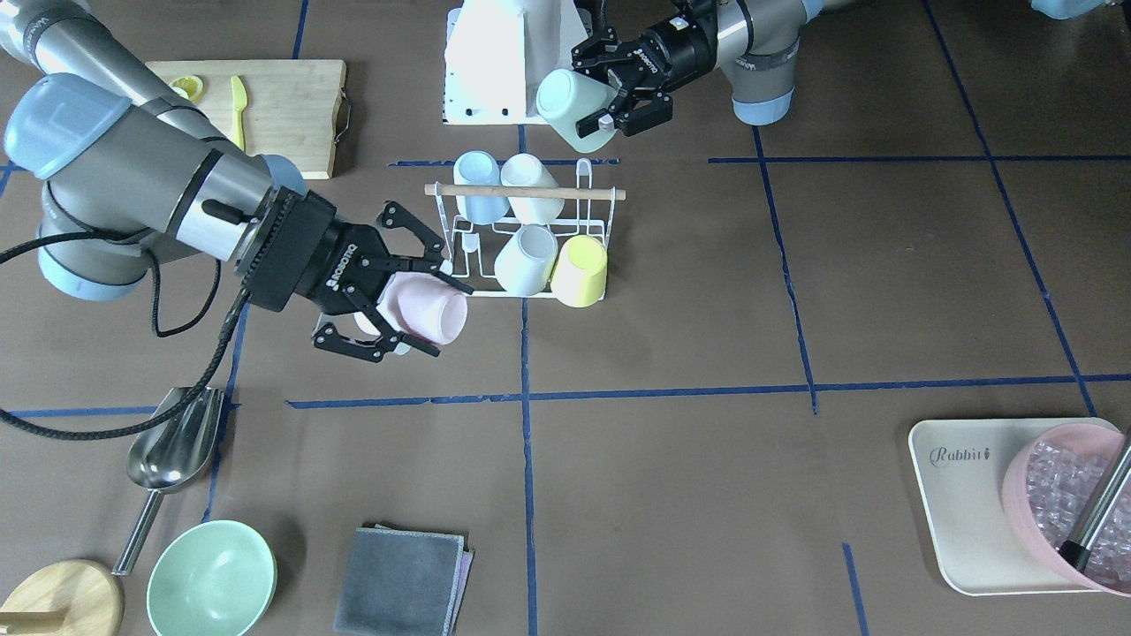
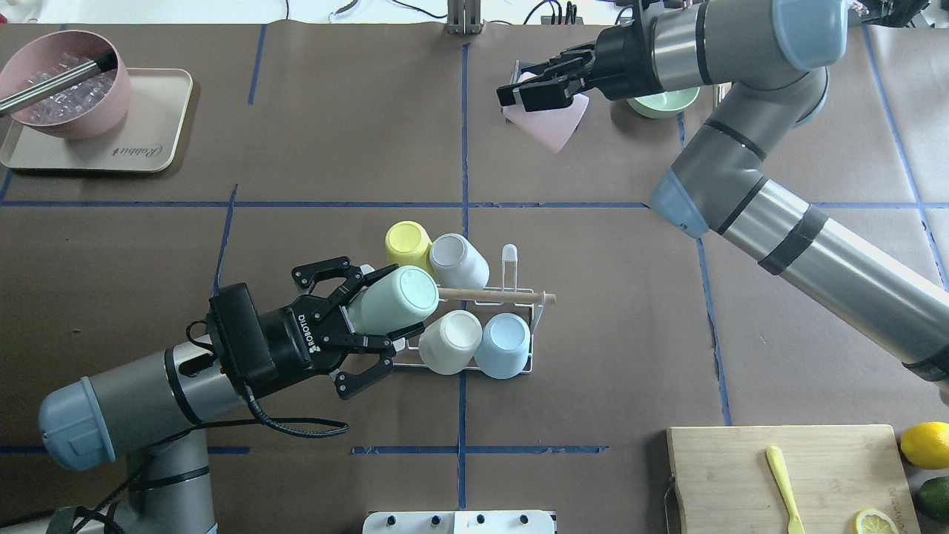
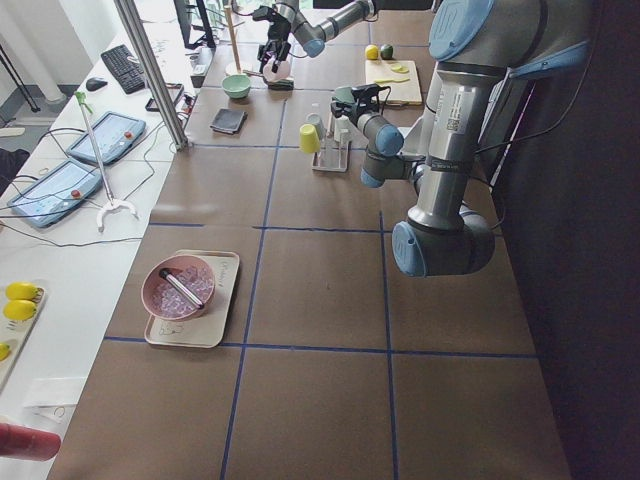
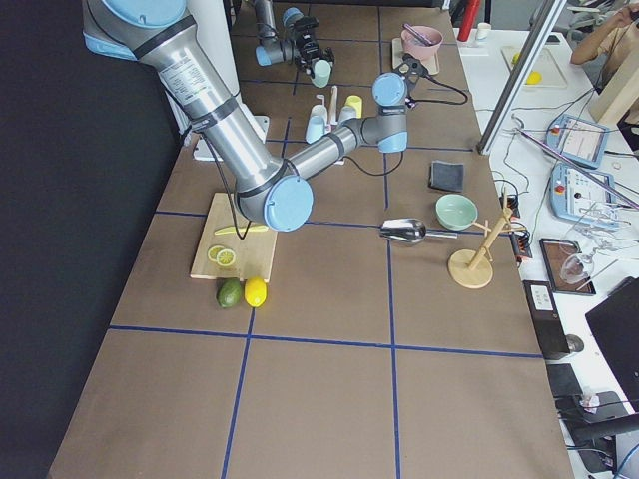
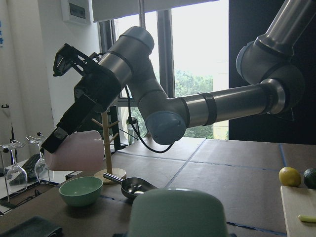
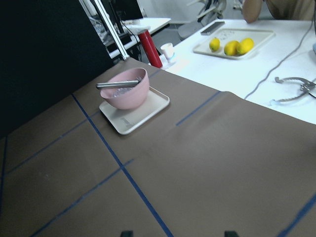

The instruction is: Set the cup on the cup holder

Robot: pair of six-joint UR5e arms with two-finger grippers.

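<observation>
The cup holder [image 2: 519, 293], a white wire rack with a wooden rod [image 1: 526, 192], stands mid-table. It holds a yellow cup [image 2: 408, 243], two white cups and a light blue cup [image 2: 504, 345]. My left gripper [image 2: 371, 311] is shut on a mint green cup [image 2: 393, 299], held on its side in the air at the rack's end. The cup also shows in the front view [image 1: 573, 108]. My right gripper [image 1: 446, 320] is shut on a pink cup [image 1: 428, 311], held in the air beyond the rack [image 2: 549, 126].
A tray [image 2: 159, 141] with a pink bowl of ice [image 2: 63, 93] sits far left. A cutting board [image 2: 741, 475], lemon [image 2: 923, 443] and avocado sit near right. A green bowl [image 1: 212, 579], metal scoop [image 1: 172, 450], grey cloth [image 1: 402, 581] and wooden stand [image 1: 57, 601] lie far right.
</observation>
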